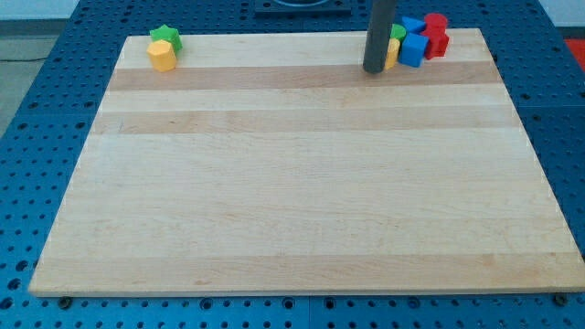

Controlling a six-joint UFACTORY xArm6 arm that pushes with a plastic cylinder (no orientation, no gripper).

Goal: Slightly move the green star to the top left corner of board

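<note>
The green star (165, 37) lies near the top left corner of the wooden board (302, 183), touching a yellow hexagon-like block (162, 56) just below it. My tip (374, 69) rests on the board near the top right, far to the right of the green star. It stands right beside the left side of a cluster of blocks and partly hides it.
The top right cluster holds a yellow block (392, 55), a green block (398, 34), a blue cube (413, 50), a blue triangle-like block (412, 26) and red blocks (435, 35). A blue perforated table (55, 110) surrounds the board.
</note>
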